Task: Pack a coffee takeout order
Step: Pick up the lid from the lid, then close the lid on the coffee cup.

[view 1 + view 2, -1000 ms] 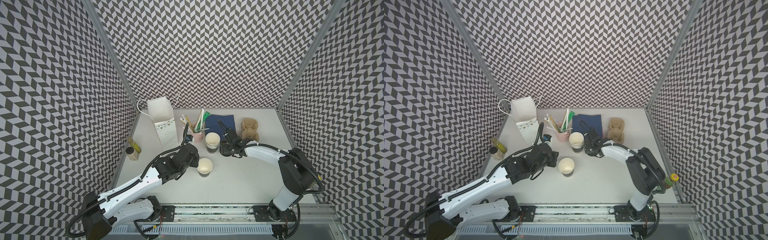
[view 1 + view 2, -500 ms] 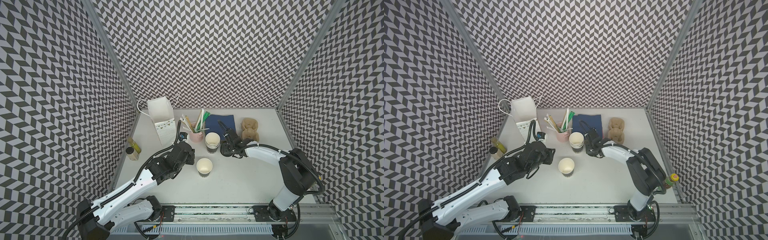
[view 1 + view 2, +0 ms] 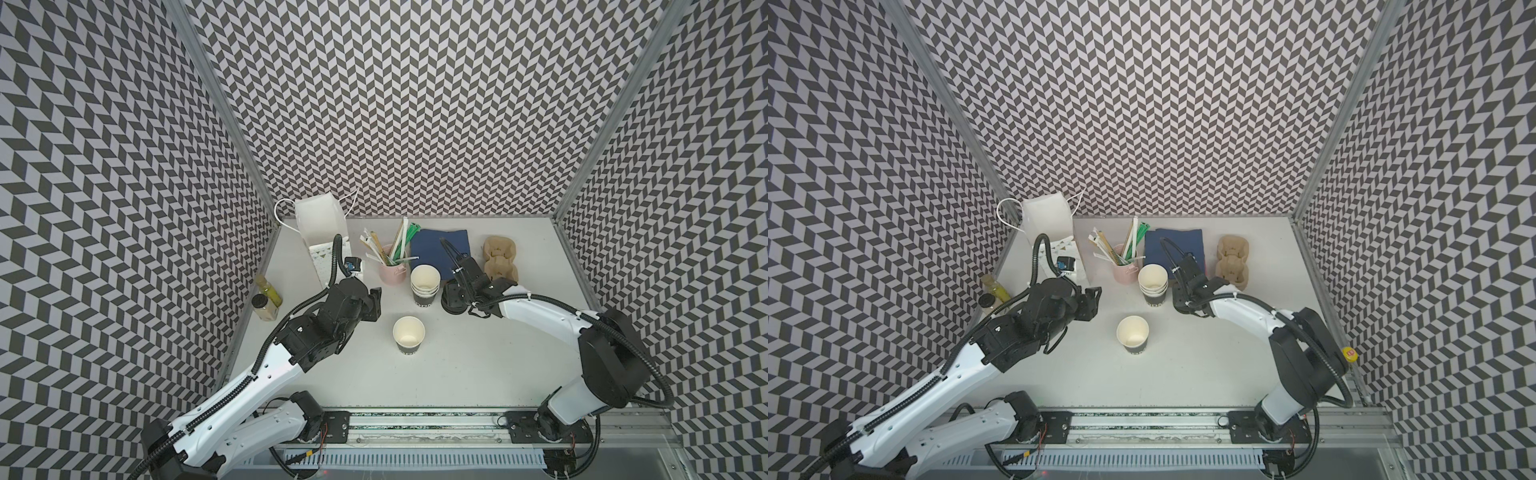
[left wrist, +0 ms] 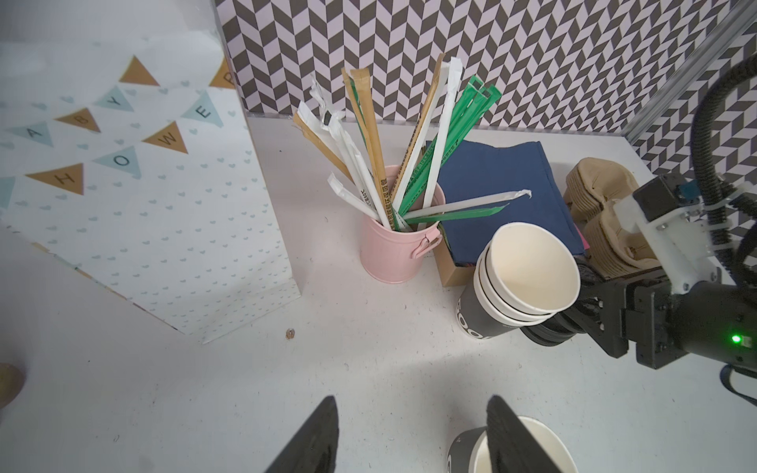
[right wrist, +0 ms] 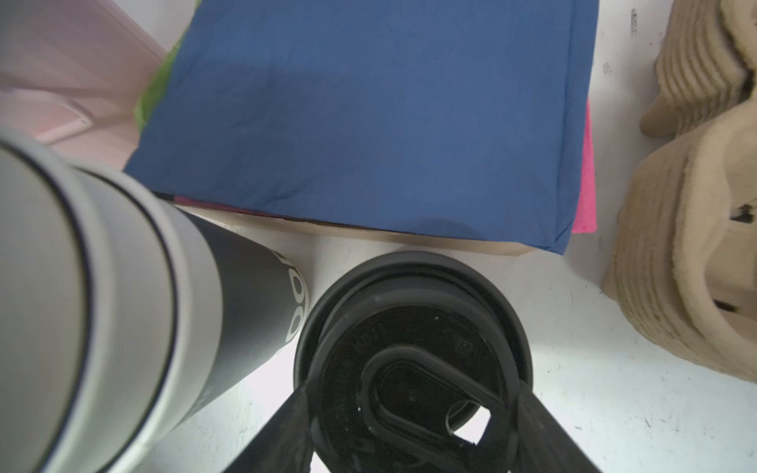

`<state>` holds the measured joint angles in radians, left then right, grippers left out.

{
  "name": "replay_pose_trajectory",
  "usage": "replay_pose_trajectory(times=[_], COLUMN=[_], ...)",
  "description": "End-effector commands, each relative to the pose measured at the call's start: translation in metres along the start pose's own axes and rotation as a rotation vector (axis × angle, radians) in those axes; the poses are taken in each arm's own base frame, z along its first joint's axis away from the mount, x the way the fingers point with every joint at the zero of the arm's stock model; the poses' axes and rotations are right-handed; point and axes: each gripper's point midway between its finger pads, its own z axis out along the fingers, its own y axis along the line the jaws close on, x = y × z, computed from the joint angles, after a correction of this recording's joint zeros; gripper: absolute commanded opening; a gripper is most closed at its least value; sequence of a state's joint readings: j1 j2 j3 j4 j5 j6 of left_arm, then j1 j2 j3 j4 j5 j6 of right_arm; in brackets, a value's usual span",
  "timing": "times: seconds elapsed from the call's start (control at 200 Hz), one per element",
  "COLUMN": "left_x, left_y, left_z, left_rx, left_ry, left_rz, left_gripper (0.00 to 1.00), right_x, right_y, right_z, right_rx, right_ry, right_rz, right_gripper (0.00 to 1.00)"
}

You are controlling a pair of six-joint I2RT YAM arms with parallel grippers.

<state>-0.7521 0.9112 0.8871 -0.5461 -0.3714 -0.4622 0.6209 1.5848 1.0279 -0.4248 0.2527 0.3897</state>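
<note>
While the right hand (image 5: 411, 393) is bracketing the round black plastic lid (image 5: 409, 295), apparently for capping, the lidless dark paper cup (image 3: 408, 341) is standing alone mid-bench (image 3: 478, 374), kept apart for access. The left hand (image 4: 411, 403) is hovering just beside it, spread and empty. Whether the right fingers (image 5: 286, 434) are actually pinching the lid is not showing: black is blending into black.

black lid (image 5: 411, 360) between jaws, navy napkin (image 5: 368, 114) beyond

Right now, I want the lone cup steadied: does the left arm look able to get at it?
Probably yes: the left gripper hangs open right beside the lone cup, only bare table between them.
</note>
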Motion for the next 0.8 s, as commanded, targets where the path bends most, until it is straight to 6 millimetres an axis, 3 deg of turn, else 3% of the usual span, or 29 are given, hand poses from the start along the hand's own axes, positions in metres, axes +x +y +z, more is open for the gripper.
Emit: replay_pose_trajectory(times=[0.0,0.255,0.496,0.796], left_x=[-0.002,-0.017,-0.026,-0.032], left_y=[-0.001,0.008,0.023,0.038], left_z=[0.001,-0.012,-0.025,-0.033], left_rx=[0.014,-0.001,-0.057,-0.083], left_ry=[-0.017,-0.084,-0.129,-0.189], left_rz=[0.0,-0.02,-0.026,-0.064], left_gripper=[0.6,0.61,0.63,0.65], right_x=[0.001,-0.004,0.006,0.021], right_y=[-0.002,-0.001,0.012,0.044], right_z=[-0.007,-0.031,-0.062,-0.116], right_rx=[0.005,-0.008,-0.036,-0.094], right_ry=[-0.014,-0.049,-0.066,-0.115], right_rz=[0.008,0.003,-0.038,-0.101], right_gripper=[0.62,0.62,0.62,0.62])
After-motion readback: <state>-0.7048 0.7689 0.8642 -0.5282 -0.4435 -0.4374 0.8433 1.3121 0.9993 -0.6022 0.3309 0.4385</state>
